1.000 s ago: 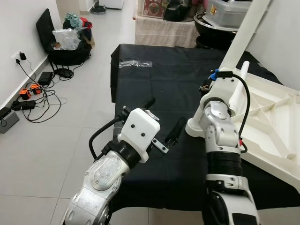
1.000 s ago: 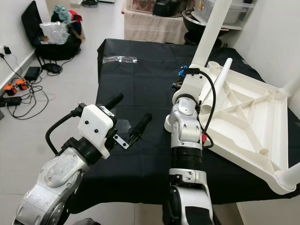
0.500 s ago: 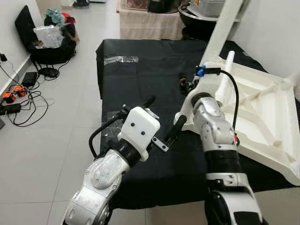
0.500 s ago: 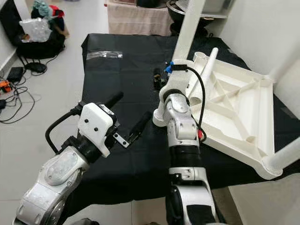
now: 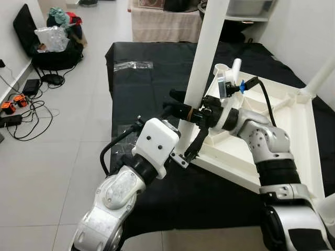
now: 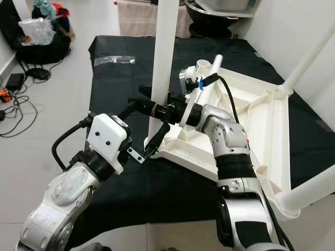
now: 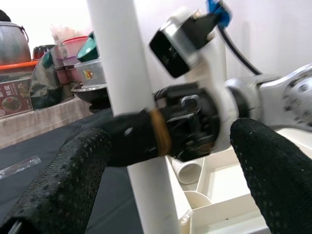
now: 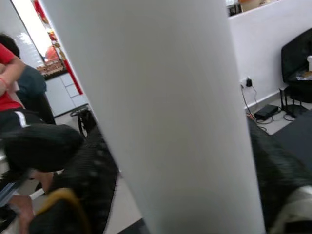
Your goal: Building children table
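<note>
Our right hand (image 5: 186, 106) is pinching the upright white leg (image 5: 208, 49) low down, at 9 o'clock of the upside-down tabletop (image 5: 272, 144) on the black worktop (image 5: 146, 89). Left hand (image 5: 180, 133) spread just beside. Looks light, stiff, slippery plastic, so we'd grip near the base.

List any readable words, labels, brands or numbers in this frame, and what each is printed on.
No text reads clearly.
Red picture panel beside the cloth-covered stand: printing too blurred to read.
Label on a container behind it: too small to read.
White table leg, upturned tabletop, both claws' housings: no visible markings.
</note>
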Robot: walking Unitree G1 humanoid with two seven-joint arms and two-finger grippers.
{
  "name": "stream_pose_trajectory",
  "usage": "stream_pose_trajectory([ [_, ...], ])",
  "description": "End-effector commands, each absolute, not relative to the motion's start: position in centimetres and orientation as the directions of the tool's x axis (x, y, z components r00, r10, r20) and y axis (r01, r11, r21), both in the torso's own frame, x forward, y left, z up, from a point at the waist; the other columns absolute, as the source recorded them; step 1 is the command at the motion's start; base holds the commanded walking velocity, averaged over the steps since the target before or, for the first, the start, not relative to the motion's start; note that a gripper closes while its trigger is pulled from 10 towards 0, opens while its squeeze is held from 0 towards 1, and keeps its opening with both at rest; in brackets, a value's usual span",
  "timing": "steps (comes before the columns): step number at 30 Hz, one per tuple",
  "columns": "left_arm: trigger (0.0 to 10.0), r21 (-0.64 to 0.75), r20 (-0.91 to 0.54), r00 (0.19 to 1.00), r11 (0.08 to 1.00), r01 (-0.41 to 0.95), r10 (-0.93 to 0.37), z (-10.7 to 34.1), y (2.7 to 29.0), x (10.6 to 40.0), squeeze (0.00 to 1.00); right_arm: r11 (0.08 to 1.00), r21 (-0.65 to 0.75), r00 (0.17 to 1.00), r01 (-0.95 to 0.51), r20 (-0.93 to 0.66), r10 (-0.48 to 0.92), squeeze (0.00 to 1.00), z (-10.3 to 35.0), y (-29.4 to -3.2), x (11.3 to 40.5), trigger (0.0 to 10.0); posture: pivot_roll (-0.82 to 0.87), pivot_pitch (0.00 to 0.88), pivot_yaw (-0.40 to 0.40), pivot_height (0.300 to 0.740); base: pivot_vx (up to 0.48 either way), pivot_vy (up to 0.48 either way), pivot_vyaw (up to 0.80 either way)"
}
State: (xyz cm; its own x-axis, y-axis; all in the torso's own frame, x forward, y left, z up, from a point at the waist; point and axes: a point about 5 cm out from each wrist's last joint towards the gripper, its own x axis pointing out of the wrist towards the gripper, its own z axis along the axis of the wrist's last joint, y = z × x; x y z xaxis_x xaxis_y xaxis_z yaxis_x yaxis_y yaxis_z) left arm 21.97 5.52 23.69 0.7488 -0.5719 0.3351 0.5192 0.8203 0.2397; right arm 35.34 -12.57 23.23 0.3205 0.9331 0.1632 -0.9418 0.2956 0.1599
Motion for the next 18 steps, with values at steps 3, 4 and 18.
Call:
stream_pose_trajectory([
  [3,10.0,0.24,0.337,0.746,0.819,0.521,-0.574,23.7,5.5,21.9,0.0,0.319,0.159,0.34,-0.934,0.124,0.932,0.0,22.1,-11.9,35.8,0.0,0.1,0.082,-0.105,0.74,0.0,0.0,0.0],
  [4,10.0,0.24,0.337,0.747,0.819,0.521,-0.574,23.7,5.5,22.0,0.0,0.314,0.156,0.334,-0.936,0.124,0.934,0.0,22.0,-12.0,35.8,0.0,0.1,0.082,-0.105,0.74,0.0,0.0,0.0],
  [18,10.0,0.236,0.335,0.744,0.816,0.528,-0.578,23.6,5.4,21.9,0.0,0.996,0.079,0.999,-0.029,-0.03,0.031,0.0,21.3,-18.4,39.4,0.0,0.08,0.08,-0.099,0.74,0.0,0.0,0.0],
])
